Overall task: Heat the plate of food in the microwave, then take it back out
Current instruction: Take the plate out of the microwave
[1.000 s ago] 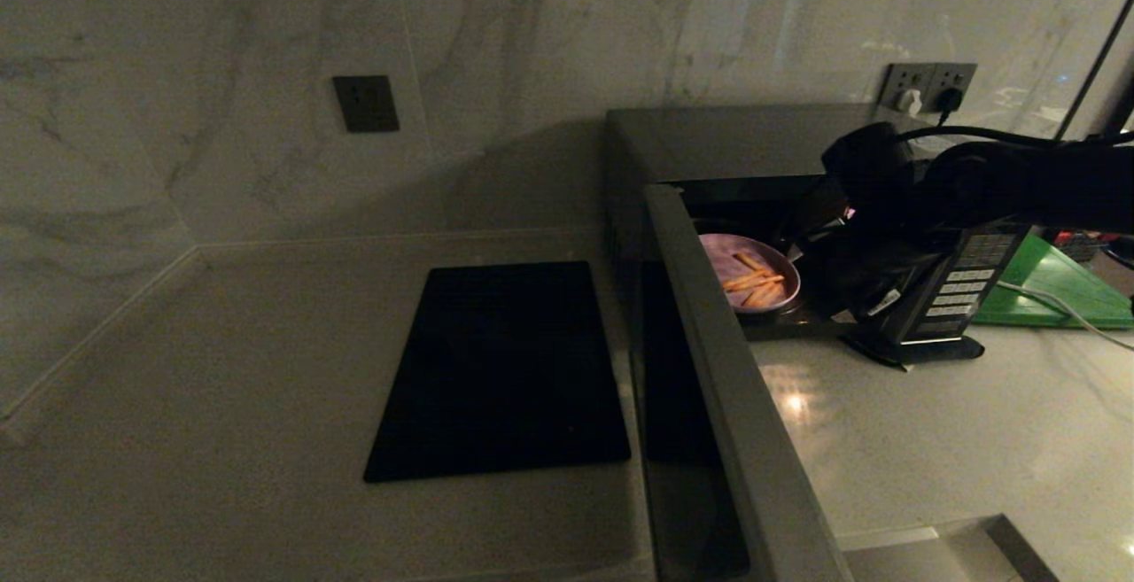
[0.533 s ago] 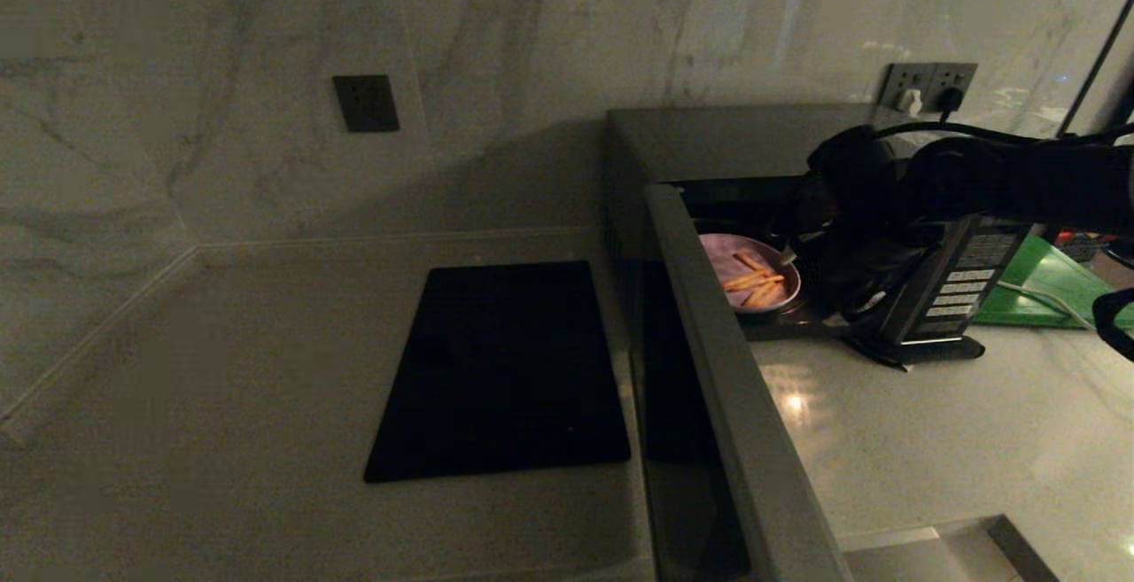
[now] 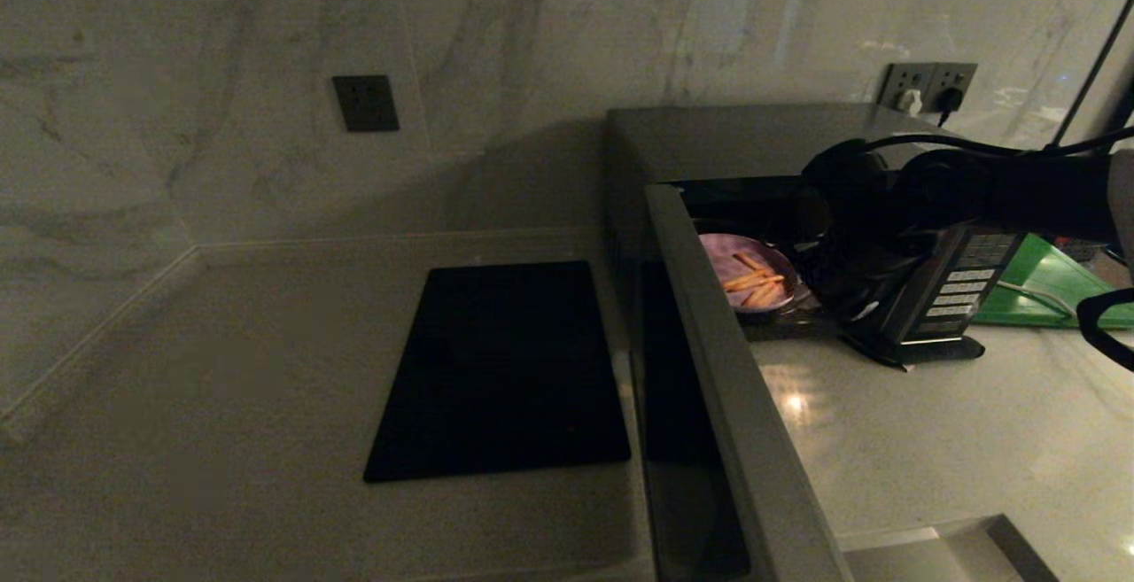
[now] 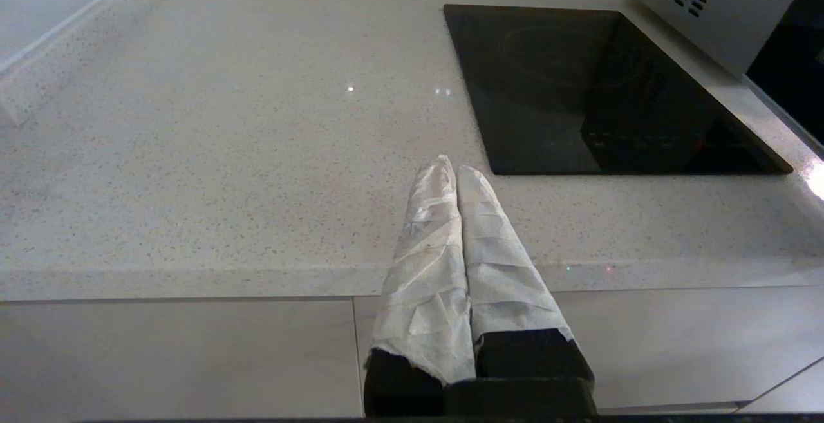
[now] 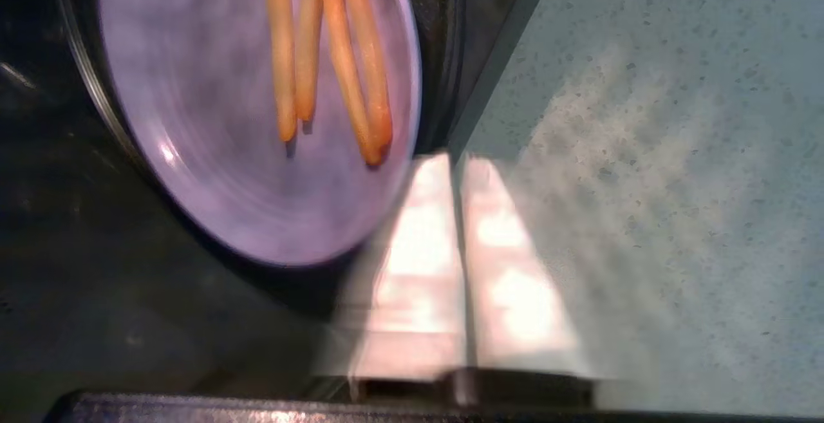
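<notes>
The microwave (image 3: 709, 135) stands at the back right of the counter, its door (image 3: 735, 405) swung wide open toward me. Inside it lies the plate of food (image 3: 744, 274), lilac with several orange sticks (image 5: 347, 56) on it. My right arm (image 3: 974, 183) reaches into the opening from the right. My right gripper (image 5: 454, 160) is shut, fingers pressed together with nothing between them, tips just beside the plate's (image 5: 257, 172) near rim. My left gripper (image 4: 454, 169) is shut and empty, parked over the counter's front edge, left of the cooktop.
A black cooktop slab (image 3: 500, 369) is set into the counter left of the microwave. The button panel (image 3: 961, 285) shows below my right arm, with a green board (image 3: 1054, 285) behind it. A wall socket (image 3: 930, 86) with a plugged cable sits above.
My right gripper's fingers have gone from open to shut, and the hand has dropped slightly at the plate's right edge. The plate has not moved.
</notes>
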Controlling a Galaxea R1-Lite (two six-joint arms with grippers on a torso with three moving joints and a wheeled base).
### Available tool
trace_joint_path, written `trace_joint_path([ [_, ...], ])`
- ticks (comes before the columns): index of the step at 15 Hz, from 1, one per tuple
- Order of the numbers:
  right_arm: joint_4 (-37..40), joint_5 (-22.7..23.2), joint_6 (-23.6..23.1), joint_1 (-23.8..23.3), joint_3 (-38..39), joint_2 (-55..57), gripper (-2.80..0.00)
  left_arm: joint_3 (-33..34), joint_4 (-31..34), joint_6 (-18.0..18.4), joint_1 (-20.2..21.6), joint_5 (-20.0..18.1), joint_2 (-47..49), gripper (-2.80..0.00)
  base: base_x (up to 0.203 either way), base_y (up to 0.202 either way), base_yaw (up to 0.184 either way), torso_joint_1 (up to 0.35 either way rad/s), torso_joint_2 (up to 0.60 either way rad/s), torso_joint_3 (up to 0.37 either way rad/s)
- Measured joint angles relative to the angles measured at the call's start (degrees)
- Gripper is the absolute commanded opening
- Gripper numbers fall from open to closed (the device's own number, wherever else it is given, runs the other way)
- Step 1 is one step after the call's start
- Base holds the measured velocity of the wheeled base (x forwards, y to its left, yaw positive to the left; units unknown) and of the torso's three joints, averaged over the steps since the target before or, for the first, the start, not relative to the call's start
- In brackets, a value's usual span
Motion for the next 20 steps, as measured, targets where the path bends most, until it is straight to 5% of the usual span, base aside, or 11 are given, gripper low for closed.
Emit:
trace_joint_path([
  [6,-0.08,0.21,-2.74,-0.97,2.82,0.19,-2.8,0.0,0.01,0.0,0.0,-0.01,0.0,-2.8,0.0,0.0,0.0,0.0,0.0,0.0],
  [7,-0.09,0.12,-2.77,-1.02,2.98,0.35,-1.64,0.0,0.03,0.02,0.0,-0.01,0.0,-2.8,0.0,0.0,0.0,0.0,0.0,0.0],
  [8,-0.19,-0.09,-2.87,-1.03,3.04,0.47,0.0,0.0,0.03,0.02,0.0,-0.01,0.0,-2.8,0.0,0.0,0.0,0.0,0.0,0.0],
  [13,-0.13,0.24,-4.86,-1.24,3.31,0.14,0.0,0.0,0.01,0.01,0.0,-0.01,0.0,-2.8,0.0,0.0,0.0,0.0,0.0,0.0],
  [20,-2.93,6.8,-4.33,-1.83,2.26,1.43,0.0,0.0,0.03,-0.02,0.0,-0.01,0.0,-2.8,0.0,0.0,0.0,0.0,0.0,0.0],
])
